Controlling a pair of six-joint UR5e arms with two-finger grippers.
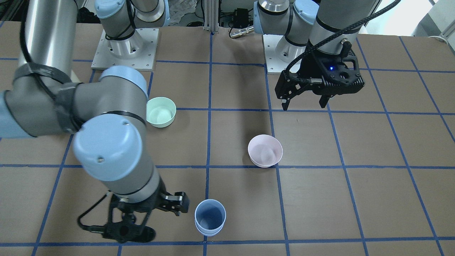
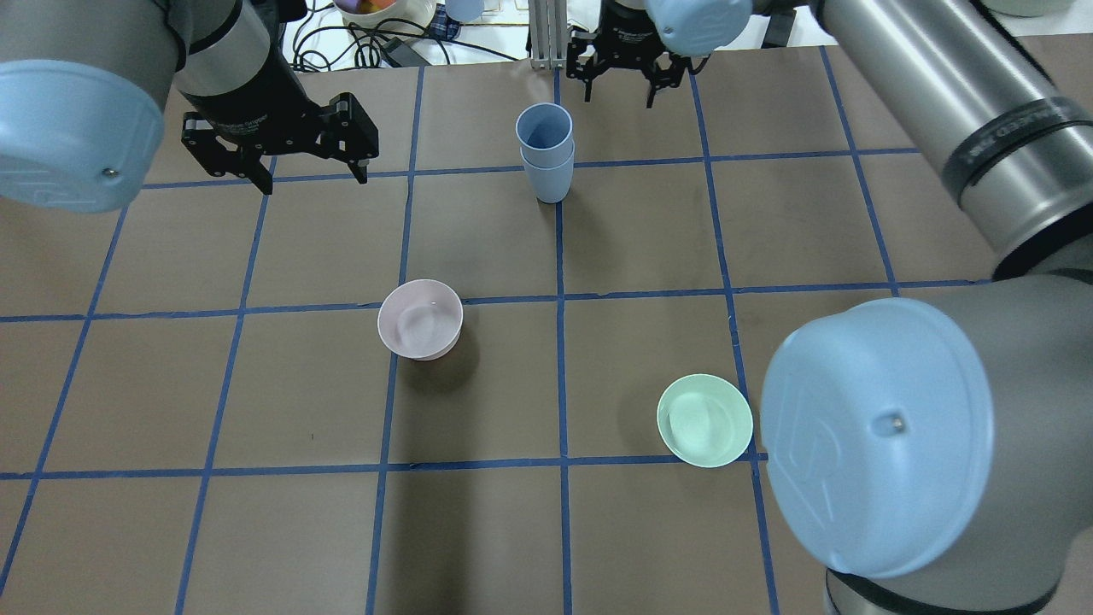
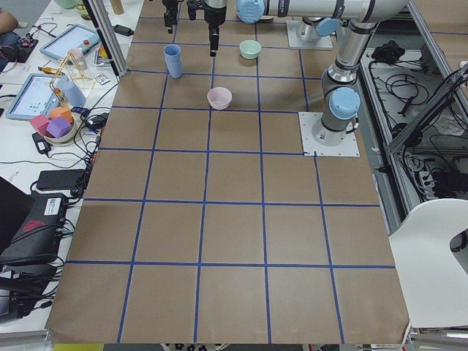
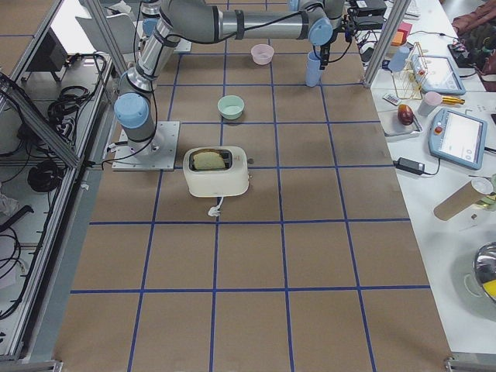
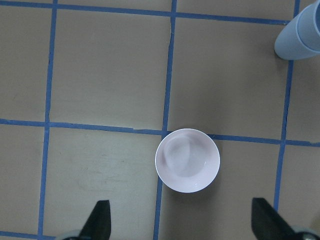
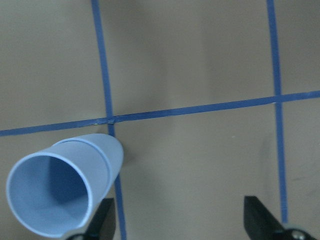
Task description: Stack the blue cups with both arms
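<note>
Blue cups (image 2: 546, 166) sit nested, upright on the table (image 2: 640, 256). Right gripper (image 2: 620, 96) hangs just beside them, jaws spread, holding nothing. Left gripper (image 2: 313, 179) is well apart, also spread.

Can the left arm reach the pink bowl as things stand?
Probably yes: the left gripper is open and empty, nothing lies between it and the pink bowl, and the stacked blue cups stand well aside.

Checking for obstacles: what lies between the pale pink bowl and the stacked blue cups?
Nothing: only bare brown table separates them, per the overhead view.
</note>
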